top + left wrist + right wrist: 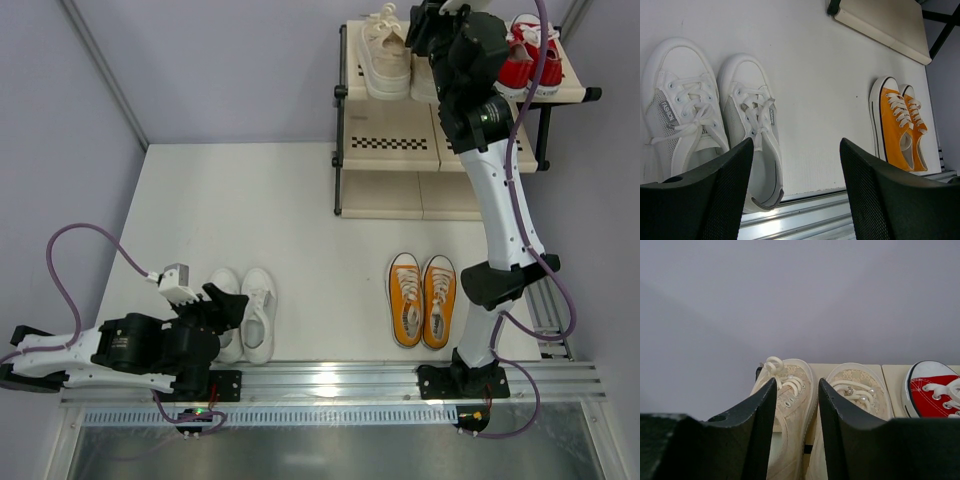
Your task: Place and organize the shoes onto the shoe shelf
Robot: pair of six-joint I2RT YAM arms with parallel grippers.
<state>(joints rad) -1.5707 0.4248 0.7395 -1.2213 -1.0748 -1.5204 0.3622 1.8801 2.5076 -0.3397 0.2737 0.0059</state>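
Shoes (258, 313): four pairs in my sight, two on the white table (300, 210) and two on the top tier of the shoe shelf (390, 145).
Left gripper (796, 145): low at the near left of the table, at the heel end of the white pair. My fingers (715, 195) stand wide apart and grasp nothing. From my wrist I see the right white shoe's heel in the gap.
White pair (690, 110): side by side on the table, toes pointing away from my bases, just beyond the metal rail (330, 375).
Orange pair (405, 300): on the table, the two shoes touching, toes away from me, well apart from the white pair and in front of the shelf.
Shelf: at the far right of the table, against the back wall.
Cream pair (385, 55): on the left part of the top tier. My right arm hides much of the second shoe from above.
Right gripper (797, 385): up at the top tier, over the cream pair. My fingers (757, 425) are parted, released, with the inner edge of one cream shoe showing in the gap. I cannot tell whether a pad touches it.
Red pair (530, 55): on the same tier, just right of the cream pair.
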